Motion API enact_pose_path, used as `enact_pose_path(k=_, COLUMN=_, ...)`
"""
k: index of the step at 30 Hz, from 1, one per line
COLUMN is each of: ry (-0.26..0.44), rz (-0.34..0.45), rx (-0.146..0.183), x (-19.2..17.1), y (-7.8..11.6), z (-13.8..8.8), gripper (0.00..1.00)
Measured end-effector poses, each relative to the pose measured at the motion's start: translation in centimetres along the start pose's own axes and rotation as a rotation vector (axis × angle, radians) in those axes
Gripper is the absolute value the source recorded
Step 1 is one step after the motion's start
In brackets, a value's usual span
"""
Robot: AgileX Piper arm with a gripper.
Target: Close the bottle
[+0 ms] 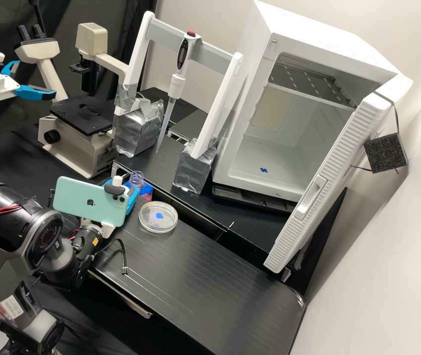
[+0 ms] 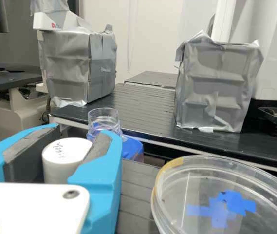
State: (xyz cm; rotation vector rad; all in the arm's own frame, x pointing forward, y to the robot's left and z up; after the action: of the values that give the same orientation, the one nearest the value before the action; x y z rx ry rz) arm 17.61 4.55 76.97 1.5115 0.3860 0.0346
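At the bench's left part, partly behind the mounted phone, the gripper (image 1: 130,196) shows its blue fingers in the high view. In the wrist view the gripper (image 2: 81,136) is shut on a round white cap (image 2: 63,157), its flat top facing up between the dark pads. The bottle (image 1: 136,178) stands just beyond the fingers, beside the raised shelf. Its clear ridged neck is uncovered; in the wrist view the bottle (image 2: 103,117) has blue around its lower part, partly hidden behind a finger. Cap and neck are apart.
A clear round dish (image 1: 158,217) with a blue mark lies close beside the gripper. Beyond the bottle stand two tape-wrapped blocks (image 2: 218,85) under a pipette frame. A microscope (image 1: 79,130) is at the left, an open white cabinet (image 1: 269,162) at the back right.
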Motion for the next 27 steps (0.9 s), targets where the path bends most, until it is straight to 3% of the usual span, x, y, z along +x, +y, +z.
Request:
enact_pose_path(k=5, ry=-0.001, rz=0.001, rx=0.001, x=0.0, y=0.0, z=0.0, gripper=0.0)
enact_pose_path(k=8, ry=0.0, rz=0.006, rx=0.024, x=-0.1, y=0.1, z=0.0, gripper=0.0)
enact_pose_path(k=15, ry=0.027, rz=0.082, rx=0.049, x=-0.6, y=1.5, z=-0.5, gripper=0.0)
enact_pose_path(k=20, ry=0.074, rz=0.134, rx=0.039, x=0.0, y=2.6, z=-1.4, gripper=0.0)
enact_pose_path(k=27, ry=0.129, rz=0.149, rx=0.044, x=3.1, y=3.6, z=-2.6, gripper=0.0)
